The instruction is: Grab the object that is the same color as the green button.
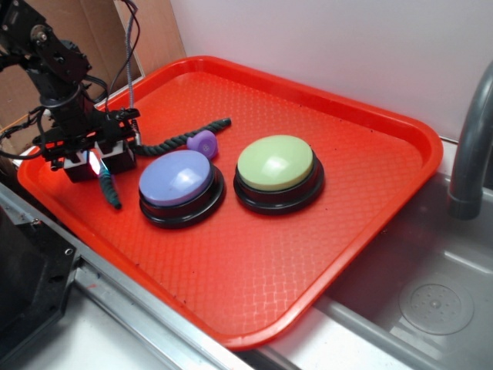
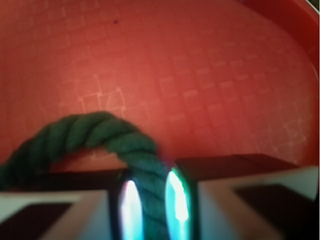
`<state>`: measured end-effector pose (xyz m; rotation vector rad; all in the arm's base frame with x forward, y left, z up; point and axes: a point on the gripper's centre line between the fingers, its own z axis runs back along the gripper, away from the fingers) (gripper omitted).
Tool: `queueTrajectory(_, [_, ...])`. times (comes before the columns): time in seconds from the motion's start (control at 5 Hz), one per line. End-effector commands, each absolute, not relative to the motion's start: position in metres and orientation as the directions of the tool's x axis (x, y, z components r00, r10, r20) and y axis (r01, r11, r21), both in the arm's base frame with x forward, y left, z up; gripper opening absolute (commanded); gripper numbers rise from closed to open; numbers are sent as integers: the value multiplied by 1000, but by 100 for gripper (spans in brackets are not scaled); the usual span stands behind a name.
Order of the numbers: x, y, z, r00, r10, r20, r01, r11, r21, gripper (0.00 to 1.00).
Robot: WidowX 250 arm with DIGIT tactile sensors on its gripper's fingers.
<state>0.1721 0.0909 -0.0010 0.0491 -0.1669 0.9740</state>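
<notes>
A: Far left, exterior view: black arm links (image 1: 46, 54), wiring, cardboard (image 1: 100, 31) behind. Gripper (image 1: 97, 163) low over left end of red tray (image 1: 308, 254). State?

B: Clamped on green rope cord (image 1: 173, 137). Wrist view confirms: gripper (image 2: 152, 205) with lit fingers (image 2: 129, 207) pressing either side of rope cord (image 2: 90, 132), no gap visible. Cord arching up and left out of the jaws, over red tray (image 2: 200, 75) surface. Blurred, but contact clear.

A: Cord's position on tray?

B: Left-rear part. One dark end poking down below gripper toward front rim. Remainder running right and back from gripper, curving, far tip pointing toward tray's rear. Purple knob (image 1: 202, 142) just beside middle stretch of cord; attachment to cord impossible to judge from here.

A: Next rightward?

B: Purple-blue button (image 1: 176, 179) on black base, just right of gripper, near but apart. Knob sitting right behind it, close to or touching dome edge.

A: Then?

B: Green button (image 1: 275, 163), pale yellow-green dome, black base, just beside purple-blue one, bases nearly touching. Well clear of cord.

A: Right edge?

B: Tray corner overhanging metal sink (image 1: 431, 301). Grey faucet pipe (image 1: 470, 154) curving in at far right. White wall (image 1: 331, 46) behind.
</notes>
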Motion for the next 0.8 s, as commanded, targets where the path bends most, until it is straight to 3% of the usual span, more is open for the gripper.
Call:
queueTrajectory(0.0, [174, 92, 21, 639, 755, 148, -761, 648, -15, 0])
queueTrajectory(0.2, [185, 83, 71, 744, 654, 139, -657, 753, -25, 0])
queueTrajectory(0.4, [191, 66, 122, 813, 559, 162, -555, 829, -77, 0])
queueTrajectory(0.6, [188, 45, 166, 874, 453, 173, -447, 891, -78, 0])
